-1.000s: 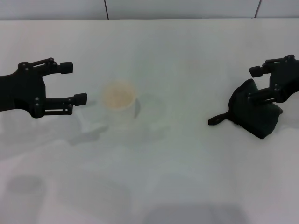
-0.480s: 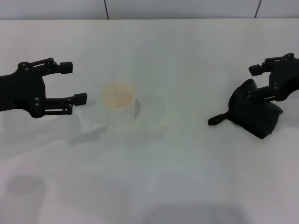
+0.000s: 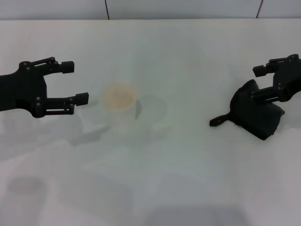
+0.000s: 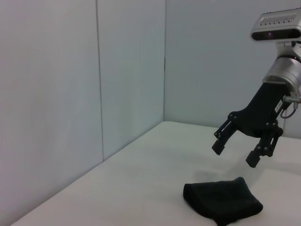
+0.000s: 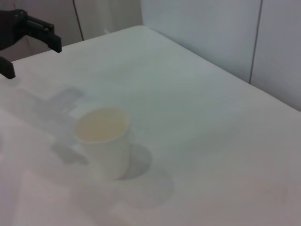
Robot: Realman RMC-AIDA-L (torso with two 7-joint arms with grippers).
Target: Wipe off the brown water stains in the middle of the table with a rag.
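1. Right gripper (image 3: 264, 83), jaws apart, poised just above the rag (image 3: 256, 115) at the counter's (image 3: 188, 56) right side.
2. Left gripper (image 3: 75, 81), jaws apart, beside a translucent cup (image 3: 120, 106).

White plain table (image 3: 188, 61), dark green-black rag (image 3: 256, 115), translucent white cup (image 3: 120, 109) with pale orange tint inside, black left gripper (image 3: 75, 82) and black right gripper (image 3: 258, 84), no patterns noted.

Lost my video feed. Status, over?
Right gripper open above rag, no grasp. Left gripper open beside cup. No stain visible on table.
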